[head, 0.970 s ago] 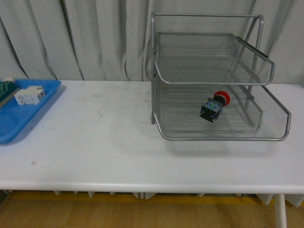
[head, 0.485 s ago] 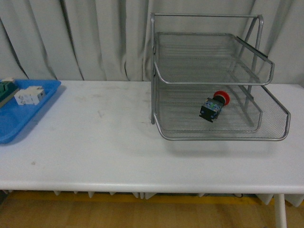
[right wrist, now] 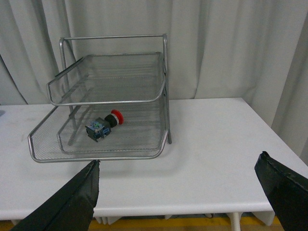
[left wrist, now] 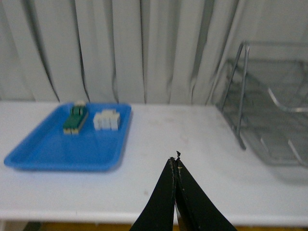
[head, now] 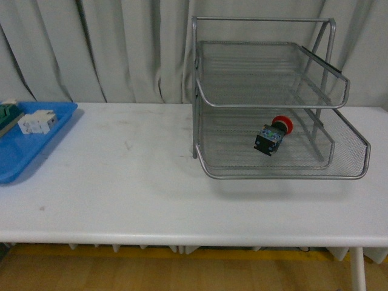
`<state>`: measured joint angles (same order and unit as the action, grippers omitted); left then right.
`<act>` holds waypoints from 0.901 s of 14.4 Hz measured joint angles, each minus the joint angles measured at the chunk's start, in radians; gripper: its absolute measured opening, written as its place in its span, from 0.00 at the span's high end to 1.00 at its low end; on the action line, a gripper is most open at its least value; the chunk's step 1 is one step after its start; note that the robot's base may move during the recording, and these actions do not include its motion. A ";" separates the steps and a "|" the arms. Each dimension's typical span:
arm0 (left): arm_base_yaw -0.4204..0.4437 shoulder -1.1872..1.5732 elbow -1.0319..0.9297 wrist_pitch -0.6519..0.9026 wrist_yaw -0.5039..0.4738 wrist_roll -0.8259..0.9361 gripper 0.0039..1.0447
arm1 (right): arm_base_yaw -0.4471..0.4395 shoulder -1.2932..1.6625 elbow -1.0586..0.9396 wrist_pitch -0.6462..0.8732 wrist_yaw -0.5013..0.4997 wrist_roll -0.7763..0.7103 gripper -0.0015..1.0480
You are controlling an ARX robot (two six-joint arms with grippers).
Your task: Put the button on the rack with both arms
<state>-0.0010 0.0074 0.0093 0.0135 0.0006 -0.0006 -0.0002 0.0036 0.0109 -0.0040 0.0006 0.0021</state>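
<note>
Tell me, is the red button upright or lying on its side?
Lying on its side: the button rests inside the rack, its red cap pointing sideways.

Rack (head: 267,107): bare silver metal, fine wire mesh, polished tubular frame. Button (head: 274,136): plastic, glossy red cap, dull black-bluish body. Desk (head: 121,182): white, smooth, matt, faint scuffs. Blue tray (head: 24,154): smooth plastic, slight sheen. Curtain (head: 121,48): pale matt cloth, folded. Left pincer (left wrist: 175,163), right pincer (right wrist: 178,161): matt black, smooth.
</note>
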 joint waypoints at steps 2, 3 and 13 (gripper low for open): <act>0.000 0.001 0.000 -0.019 0.000 -0.001 0.98 | 0.000 0.000 0.000 0.001 0.000 0.000 0.06; 0.000 0.001 0.000 -0.018 0.000 0.000 0.85 | 0.000 0.000 0.000 0.001 0.000 0.000 0.06; 0.000 0.001 0.000 -0.016 0.000 0.000 0.06 | -0.027 0.786 0.305 0.480 -0.127 0.207 0.06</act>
<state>-0.0010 0.0086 0.0090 -0.0029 0.0002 -0.0002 -0.0273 0.7895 0.3161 0.4763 -0.1268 0.2089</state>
